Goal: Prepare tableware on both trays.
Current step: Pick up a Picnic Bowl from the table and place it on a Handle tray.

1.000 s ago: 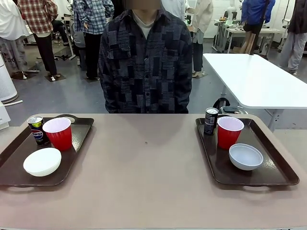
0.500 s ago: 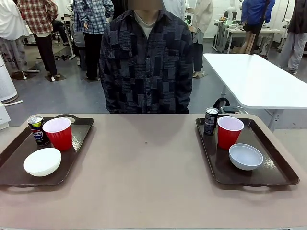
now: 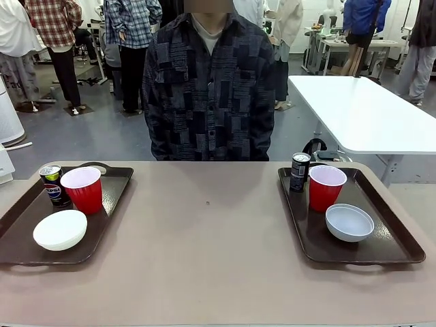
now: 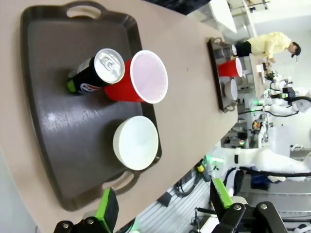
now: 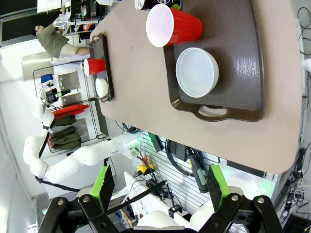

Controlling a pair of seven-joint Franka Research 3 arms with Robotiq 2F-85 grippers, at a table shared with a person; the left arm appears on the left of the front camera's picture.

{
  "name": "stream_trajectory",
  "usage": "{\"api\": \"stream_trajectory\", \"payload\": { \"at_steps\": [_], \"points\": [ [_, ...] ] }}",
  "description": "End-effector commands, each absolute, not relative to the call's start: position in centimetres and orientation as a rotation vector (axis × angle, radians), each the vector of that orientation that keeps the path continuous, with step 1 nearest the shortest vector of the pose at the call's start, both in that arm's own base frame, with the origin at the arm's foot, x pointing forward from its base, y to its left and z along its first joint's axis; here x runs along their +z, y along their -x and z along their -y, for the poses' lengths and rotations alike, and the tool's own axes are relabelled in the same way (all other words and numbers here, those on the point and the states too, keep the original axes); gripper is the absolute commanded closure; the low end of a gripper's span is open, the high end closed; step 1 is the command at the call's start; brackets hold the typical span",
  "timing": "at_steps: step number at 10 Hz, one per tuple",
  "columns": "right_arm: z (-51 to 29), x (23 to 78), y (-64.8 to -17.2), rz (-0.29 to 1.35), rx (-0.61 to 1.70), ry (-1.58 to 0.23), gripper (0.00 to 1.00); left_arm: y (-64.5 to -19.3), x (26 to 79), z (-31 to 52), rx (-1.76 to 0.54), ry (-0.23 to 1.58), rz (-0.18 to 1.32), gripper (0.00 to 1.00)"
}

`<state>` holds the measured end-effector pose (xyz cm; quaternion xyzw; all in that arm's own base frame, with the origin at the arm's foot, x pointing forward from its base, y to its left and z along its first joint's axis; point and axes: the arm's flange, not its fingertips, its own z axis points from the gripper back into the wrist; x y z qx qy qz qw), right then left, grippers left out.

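Both the left gripper point(image 4: 163, 206) and the right gripper point(image 5: 160, 187) stand wide apart, holding nothing, above the table's near edge point(image 3: 218, 315).

Tabletop point(image 3: 211, 252): plain beige-tan. Tray at its left edge point(image 3: 109, 204) and tray at its right edge point(image 3: 381, 238): both dark brown, glossy. Left cup point(image 3: 84, 190) and right cup point(image 3: 325, 187): red outside, white inside. Left bowl point(image 3: 60, 229): white. Right bowl point(image 3: 349, 222): white with a pale grey-blue cast inside. Left can point(image 3: 52, 184): black with red-white-blue Pepsi roundel, yellow-green band near the silver top. Right can point(image 3: 299, 172): black with pale print, silver top. Person's shirt point(image 3: 211, 88): dark navy-and-grey patchwork pattern. Left gripper point(image 4: 165, 213) and right gripper point(image 5: 160, 187): black with green pads.
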<state>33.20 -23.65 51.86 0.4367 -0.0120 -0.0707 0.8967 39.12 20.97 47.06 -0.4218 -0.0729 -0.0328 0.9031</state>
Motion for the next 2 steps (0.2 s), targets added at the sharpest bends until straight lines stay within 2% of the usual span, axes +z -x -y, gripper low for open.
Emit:
{"api": "stream_trajectory", "payload": {
  "at_steps": [1,2],
  "points": [
    [23.43,51.83,-33.07,0.042,-0.14,-0.921,0.0,-38.98,47.18,-21.06,-0.077,0.875,0.153,0.0],
    [23.43,51.83,-33.07,0.042,-0.14,-0.921,0.0,-38.98,47.18,-21.06,-0.077,0.875,0.153,0.0]
  ]
}}
